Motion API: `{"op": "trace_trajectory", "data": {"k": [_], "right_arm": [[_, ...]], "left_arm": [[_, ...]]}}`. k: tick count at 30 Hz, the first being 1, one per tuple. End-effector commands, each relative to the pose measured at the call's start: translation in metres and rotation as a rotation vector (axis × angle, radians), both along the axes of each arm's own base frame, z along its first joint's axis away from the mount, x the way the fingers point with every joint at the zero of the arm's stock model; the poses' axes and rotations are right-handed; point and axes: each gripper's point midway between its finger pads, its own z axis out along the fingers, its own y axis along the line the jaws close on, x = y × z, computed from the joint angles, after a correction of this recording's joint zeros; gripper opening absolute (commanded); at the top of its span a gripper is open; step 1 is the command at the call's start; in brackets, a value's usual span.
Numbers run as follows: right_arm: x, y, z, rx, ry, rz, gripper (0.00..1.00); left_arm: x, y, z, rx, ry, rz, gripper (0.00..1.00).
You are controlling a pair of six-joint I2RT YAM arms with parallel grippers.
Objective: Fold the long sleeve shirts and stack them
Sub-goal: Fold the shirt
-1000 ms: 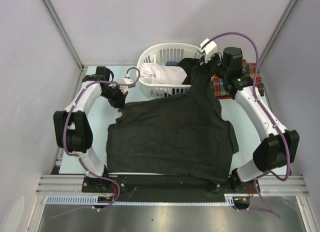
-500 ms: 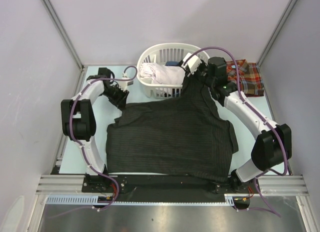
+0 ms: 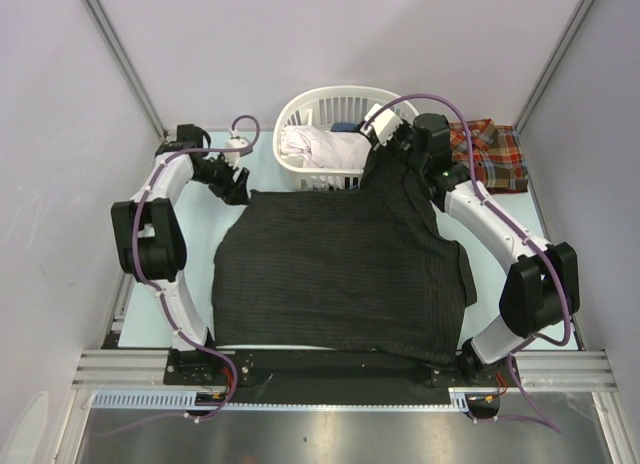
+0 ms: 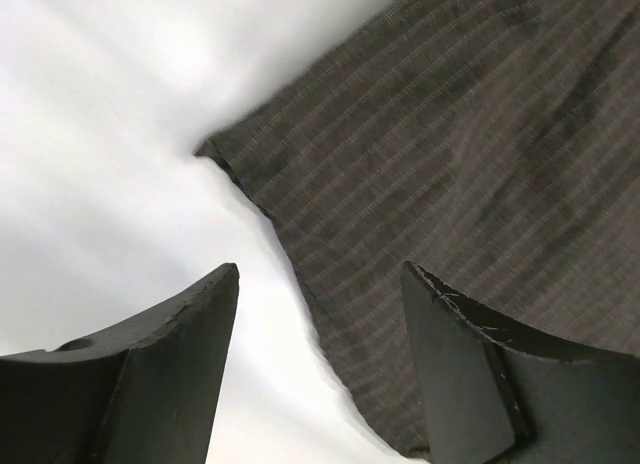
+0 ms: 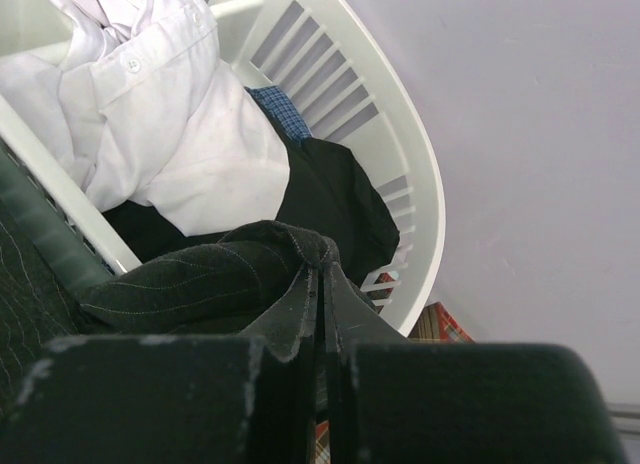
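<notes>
— Since a second ago the right tool has shifted only slightly left, still at the right edge of the white slatted plastic basket. What does it hold?
— Its fingers are pressed tight together on a fold of the black-charcoal pinstriped shirt, drawing that far right part up against the basket.
— And the left tool?
— Spread wide and gripping nothing. It hangs just over the pinstriped shirt's far left corner, with pale bench showing beneath it.
— Where does that shirt lie?
— Spread across the middle of the bench, its hem at the near edge. The plaid one lies in the far right corner, behind the right arm.
— And the basket?
— It holds a crumpled white buttoned shirt, a blue checked cloth and some dark cloth.
</notes>
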Motion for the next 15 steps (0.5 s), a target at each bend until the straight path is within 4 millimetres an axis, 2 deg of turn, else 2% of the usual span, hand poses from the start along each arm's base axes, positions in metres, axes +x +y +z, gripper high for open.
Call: {"op": "trace_trajectory", "data": {"k": [1,9,15], "right_arm": [[0.011,-0.001,0.024,0.022,-0.090,-0.018,0.00],[0.012,-0.001,0.022,0.010,-0.080,-0.015,0.00],[0.017,-0.002,0.018,0.000,-0.073,-0.019,0.00]], "left_arm": [[0.029,-0.008,0.006,-0.032,-0.129,-0.035,0.71],[0.057,-0.023,-0.007,0.048,-0.379,-0.341,0.69],[0.067,-0.031,-0.028,0.076,-0.350,-0.466,0.66]]}}
